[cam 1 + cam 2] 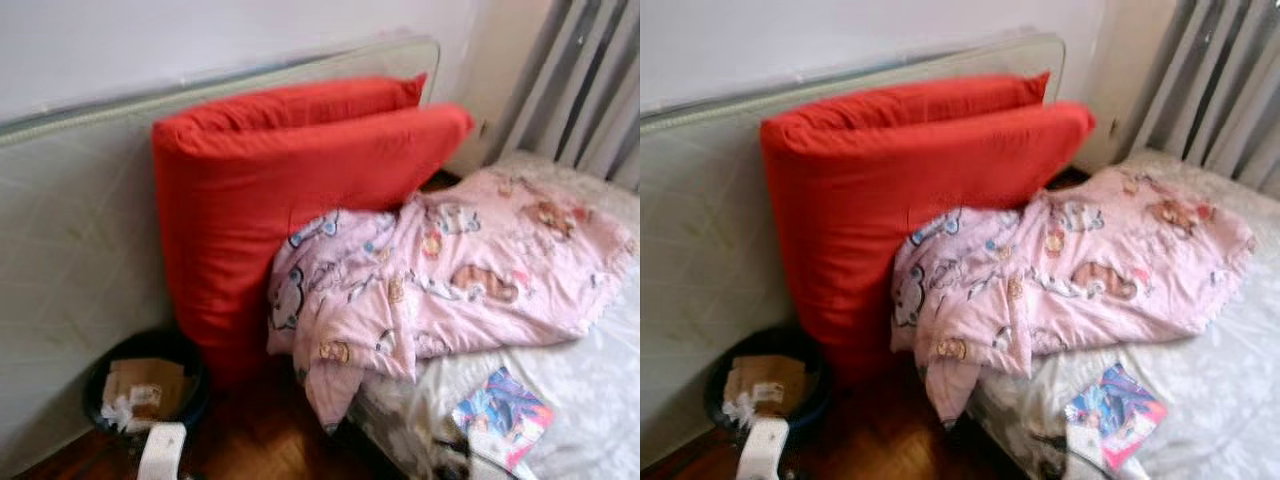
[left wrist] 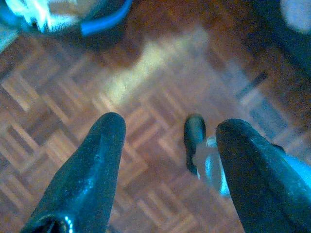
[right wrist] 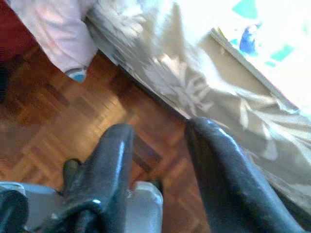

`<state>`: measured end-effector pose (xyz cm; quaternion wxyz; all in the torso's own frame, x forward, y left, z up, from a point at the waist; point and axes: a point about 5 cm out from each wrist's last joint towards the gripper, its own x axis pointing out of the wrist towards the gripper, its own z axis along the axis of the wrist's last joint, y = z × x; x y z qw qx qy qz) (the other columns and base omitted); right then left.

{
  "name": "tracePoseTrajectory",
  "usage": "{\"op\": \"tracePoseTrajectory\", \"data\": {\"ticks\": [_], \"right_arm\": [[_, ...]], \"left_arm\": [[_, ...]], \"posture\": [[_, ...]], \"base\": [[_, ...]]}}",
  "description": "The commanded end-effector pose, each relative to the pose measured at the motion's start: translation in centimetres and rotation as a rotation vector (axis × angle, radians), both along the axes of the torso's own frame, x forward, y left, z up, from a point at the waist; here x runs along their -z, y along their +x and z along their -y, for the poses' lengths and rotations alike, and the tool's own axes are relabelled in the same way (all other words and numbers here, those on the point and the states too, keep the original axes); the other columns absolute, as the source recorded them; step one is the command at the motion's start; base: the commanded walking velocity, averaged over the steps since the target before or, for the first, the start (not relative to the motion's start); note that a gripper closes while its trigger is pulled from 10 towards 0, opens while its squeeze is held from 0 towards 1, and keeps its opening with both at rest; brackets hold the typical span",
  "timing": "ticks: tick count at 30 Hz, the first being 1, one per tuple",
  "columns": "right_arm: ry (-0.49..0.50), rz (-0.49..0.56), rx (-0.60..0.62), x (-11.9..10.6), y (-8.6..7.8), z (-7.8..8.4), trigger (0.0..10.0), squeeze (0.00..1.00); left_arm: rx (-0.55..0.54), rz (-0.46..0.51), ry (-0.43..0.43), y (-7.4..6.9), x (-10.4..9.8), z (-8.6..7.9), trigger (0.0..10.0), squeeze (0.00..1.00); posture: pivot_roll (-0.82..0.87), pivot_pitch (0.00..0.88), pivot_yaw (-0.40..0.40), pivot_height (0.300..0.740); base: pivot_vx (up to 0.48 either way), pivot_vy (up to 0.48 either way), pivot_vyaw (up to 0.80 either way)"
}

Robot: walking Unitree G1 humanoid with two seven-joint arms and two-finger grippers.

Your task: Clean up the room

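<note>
A big red cushion (image 1: 270,190) leans upright against a pale mattress (image 1: 70,250) that stands along the wall. A pink cartoon-print blanket (image 1: 440,270) lies crumpled on the bed (image 1: 590,400), one corner hanging over the bed's edge toward the floor. A colourful magazine (image 1: 503,415) lies on the sheet near the bed's front. My left gripper (image 2: 170,124) hangs open over the parquet floor (image 2: 73,97), holding nothing. My right gripper (image 3: 160,126) is also open and empty, low beside the bed's floral side (image 3: 194,82), near the blanket's hanging corner (image 3: 63,43).
A dark round bin (image 1: 150,385) with cardboard and crumpled paper stands on the floor at the foot of the cushion; its blue rim (image 2: 104,22) shows in the left wrist view. Grey curtain folds (image 1: 590,90) hang behind the bed. Parquet floor lies between bin and bed.
</note>
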<state>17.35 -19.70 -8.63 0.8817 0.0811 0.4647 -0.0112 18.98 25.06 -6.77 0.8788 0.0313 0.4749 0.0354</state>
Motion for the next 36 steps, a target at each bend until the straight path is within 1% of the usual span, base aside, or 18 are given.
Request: {"op": "tracePoseTrajectory", "data": {"ticks": [1,21,30,35,36], "right_arm": [[-0.021,-0.029,0.011,0.2,-0.75,0.95,10.0,0.0],[-0.022,-0.035,0.007,0.22,-0.76,0.89,10.0,0.0],[-0.02,-0.035,0.011,0.25,-0.77,0.79,10.0,0.0],[-0.019,-0.035,0.012,0.26,-0.81,0.79,10.0,0.0],[-0.019,-0.035,0.011,0.26,-0.81,0.8,10.0,0.0]], "left_arm": [[-0.006,0.0,-0.019,-0.06,0.2,0.58,10.0,0.0],[-0.008,0.005,-0.028,-0.04,0.18,0.58,10.0,0.0],[0.003,-0.001,-0.019,-0.06,0.16,0.46,10.0,0.0],[0.026,-0.004,-0.003,-0.03,0.14,0.43,10.0,0.0],[0.029,-0.006,-0.002,-0.03,0.14,0.44,10.0,0.0]], "posture": [[0.0,0.0,-0.03,0.74],[0.0,0.0,-0.027,0.74],[0.0,0.0,-0.023,0.74],[0.0,0.0,-0.022,0.74],[0.0,0.0,-0.022,0.74]], "base": [[0.0,0.0,-0.49],[0.0,0.0,-0.78],[0.0,0.0,-0.77],[0.0,0.0,-0.77],[0.0,-0.472,-0.77]]}}
